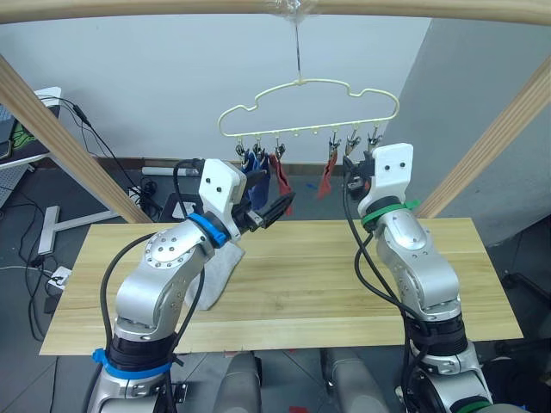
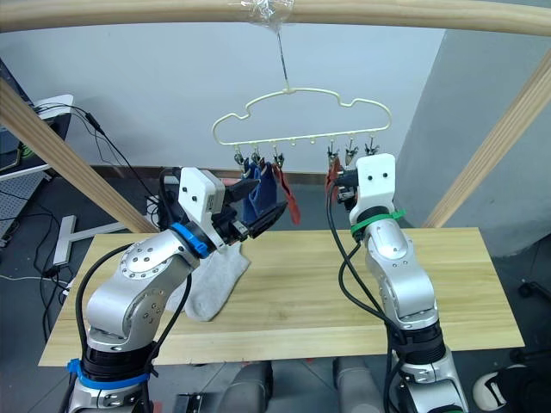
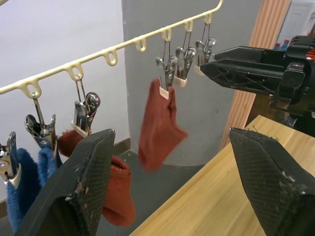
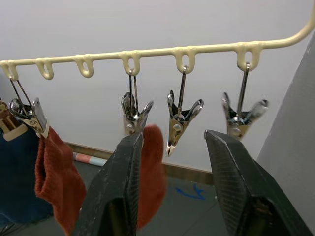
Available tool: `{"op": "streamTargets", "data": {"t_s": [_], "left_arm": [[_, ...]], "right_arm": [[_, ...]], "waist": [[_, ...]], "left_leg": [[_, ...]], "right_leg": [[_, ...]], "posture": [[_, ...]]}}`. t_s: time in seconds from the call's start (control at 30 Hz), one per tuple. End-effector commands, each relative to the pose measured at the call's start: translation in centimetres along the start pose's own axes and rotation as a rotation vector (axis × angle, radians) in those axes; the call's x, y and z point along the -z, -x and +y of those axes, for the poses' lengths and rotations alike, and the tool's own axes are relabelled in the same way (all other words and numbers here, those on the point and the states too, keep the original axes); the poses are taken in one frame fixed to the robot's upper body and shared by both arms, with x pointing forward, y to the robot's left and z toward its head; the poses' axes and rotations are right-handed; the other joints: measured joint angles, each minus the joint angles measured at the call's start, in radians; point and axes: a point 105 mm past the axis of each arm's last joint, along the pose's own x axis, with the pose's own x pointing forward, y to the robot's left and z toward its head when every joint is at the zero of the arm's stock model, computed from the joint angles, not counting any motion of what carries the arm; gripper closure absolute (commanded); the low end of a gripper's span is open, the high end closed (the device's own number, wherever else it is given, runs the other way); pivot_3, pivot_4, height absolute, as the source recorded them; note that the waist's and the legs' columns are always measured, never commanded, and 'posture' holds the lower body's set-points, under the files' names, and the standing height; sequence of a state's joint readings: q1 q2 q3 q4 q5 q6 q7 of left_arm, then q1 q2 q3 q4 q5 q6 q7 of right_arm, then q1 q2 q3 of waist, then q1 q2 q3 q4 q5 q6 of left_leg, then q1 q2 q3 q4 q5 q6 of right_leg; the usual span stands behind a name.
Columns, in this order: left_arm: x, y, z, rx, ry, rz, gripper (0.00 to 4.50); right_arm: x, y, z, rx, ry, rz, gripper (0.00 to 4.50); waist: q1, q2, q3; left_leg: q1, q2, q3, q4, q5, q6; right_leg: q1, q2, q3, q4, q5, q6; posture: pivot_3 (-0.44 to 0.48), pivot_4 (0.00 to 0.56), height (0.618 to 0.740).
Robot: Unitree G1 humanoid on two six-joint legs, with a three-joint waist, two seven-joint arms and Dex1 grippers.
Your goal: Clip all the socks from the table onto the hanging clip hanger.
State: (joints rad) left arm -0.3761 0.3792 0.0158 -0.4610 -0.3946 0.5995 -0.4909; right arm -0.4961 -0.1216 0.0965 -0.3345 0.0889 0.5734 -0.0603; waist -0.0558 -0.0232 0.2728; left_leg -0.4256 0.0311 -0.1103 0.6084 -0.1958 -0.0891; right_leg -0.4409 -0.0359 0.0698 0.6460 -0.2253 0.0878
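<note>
Lying limp on the counter (image 2: 344,292), 1 grey sock (image 2: 215,284) will fold when lifted; pinch its cuff. Blue and red socks (image 3: 158,123) hang on the hanger (image 1: 310,107). Left gripper (image 1: 269,211) and right gripper (image 4: 174,172) are both spread, empty.

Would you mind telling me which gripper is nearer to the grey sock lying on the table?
The left gripper. It is open up by the hanger's left-hand clips; the right gripper is open up by the clip hanger's right-hand clips.
</note>
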Motion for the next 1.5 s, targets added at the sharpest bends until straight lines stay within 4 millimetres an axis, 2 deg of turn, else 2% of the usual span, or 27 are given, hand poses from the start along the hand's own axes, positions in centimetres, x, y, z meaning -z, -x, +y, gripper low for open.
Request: {"op": "streamTargets", "data": {"t_s": [0.03,0.13,0.2,0.57,0.93,1.1,1.23,1.5], "left_arm": [[-1.5,0.1,-0.2,0.008,-0.032,-0.051,0.66],[-1.7,0.0,-0.2,0.01,-0.036,-0.054,0.66],[-1.8,0.0,-0.1,0.01,-0.038,-0.055,0.66],[-2.0,0.0,-0.1,0.009,-0.038,-0.057,0.66],[-2.9,-0.2,-0.3,0.018,-0.038,-0.078,0.66],[-4.0,-0.5,-1.1,0.091,-0.025,-0.1,0.66],[-4.6,-0.5,-2.5,0.235,-0.017,-0.099,0.66],[-5.2,-0.6,-2.6,0.245,-0.014,-0.113,0.66]], "right_arm": [[-1.3,-0.4,-0.5,0.029,0.002,-0.057,2.38],[-1.1,-1.0,-0.5,0.047,-0.011,-0.05,2.38],[-1.0,-1.2,-0.5,0.051,-0.012,-0.048,2.73],[-0.6,-2.1,-0.8,0.077,-0.018,-0.037,2.73],[-1.1,-3.3,-0.4,0.068,-0.027,-0.057,2.73],[-1.5,-3.9,0.2,0.048,-0.037,-0.069,2.73],[-1.8,-4.2,0.4,0.044,-0.044,-0.079,2.73],[-2.2,-4.6,0.5,0.033,-0.048,-0.092,2.73]], "waist": [[0.0,0.0,0.0],[0.0,0.0,0.0],[0.0,0.0,0.0],[0.0,0.0,0.0],[0.002,0.0,0.0],[0.002,0.001,0.0],[0.002,0.001,0.0],[0.003,0.001,0.0]], "left_leg": [[0.0,0.0,0.0,0.0,0.0,0.0],[0.0,0.0,0.0,0.0,0.0,0.0],[0.0,0.0,0.0,0.0,0.0,0.0],[0.0,0.0,0.0,0.0,0.0,0.0],[0.0,0.0,0.0,0.0,0.0,0.0],[0.0,0.0,0.0,0.0,0.0,0.0],[0.0,0.0,0.0,0.0,0.0,0.0],[0.0,0.0,0.0,0.0,0.0,0.0]], "right_leg": [[0.0,0.0,0.0,0.0,0.0,0.0],[0.0,0.0,0.0,0.0,0.0,0.0],[0.0,0.0,0.0,0.0,0.0,0.0],[0.0,0.0,0.0,0.0,0.0,-0.001],[0.0,0.0,0.0,0.0,0.001,-0.001],[0.0,0.0,0.0,0.001,0.001,-0.001],[0.0,0.0,0.0,0.0,0.001,-0.002],[0.0,0.0,0.0,0.001,0.001,-0.002]], "posture": [[0.039,0.282,0.74],[0.039,0.282,0.74],[0.039,0.282,0.74],[0.054,0.284,0.74],[0.065,0.284,0.74],[0.074,0.281,0.74],[0.074,0.28,0.74],[0.075,0.271,0.74]]}}
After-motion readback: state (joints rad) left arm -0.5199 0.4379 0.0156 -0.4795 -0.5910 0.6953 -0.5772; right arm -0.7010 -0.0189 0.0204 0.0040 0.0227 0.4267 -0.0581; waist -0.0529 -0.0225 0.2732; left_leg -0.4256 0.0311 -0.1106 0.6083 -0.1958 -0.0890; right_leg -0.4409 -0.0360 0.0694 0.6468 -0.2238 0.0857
